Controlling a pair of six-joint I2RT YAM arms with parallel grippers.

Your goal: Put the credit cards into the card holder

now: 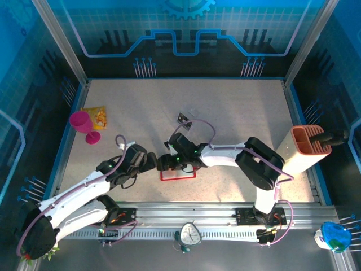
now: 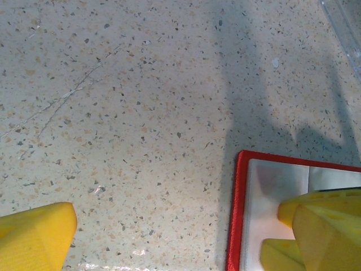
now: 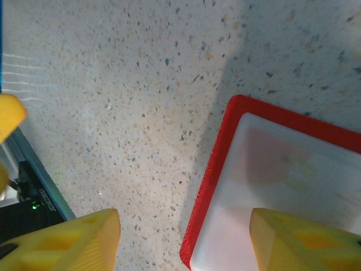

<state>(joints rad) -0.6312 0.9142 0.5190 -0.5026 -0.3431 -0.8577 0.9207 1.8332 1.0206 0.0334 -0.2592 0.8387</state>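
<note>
The card holder [image 1: 179,175] lies open on the table, a red rim around a pale inside [image 2: 265,197] [image 3: 282,180]. My left gripper [image 1: 151,164] [image 2: 180,237] is open at its left edge, with one yellow finger [image 2: 324,223] over the pale inside and the other over bare table. Coming from the right, my right gripper [image 1: 168,164] [image 3: 183,243] is open too and straddles the holder's red edge with nothing gripped. One small dark-and-white credit card [image 1: 181,119] lies farther back on the table, apart from both grippers.
A pink goblet [image 1: 84,125] and a yellow-orange packet [image 1: 97,117] sit at the left. An orange-brown two-slot rack [image 1: 307,148] stands at the right edge. A clear plastic sleeve [image 1: 194,112] [image 2: 345,25] lies behind the holder. A metal rail [image 1: 186,214] runs along the near edge.
</note>
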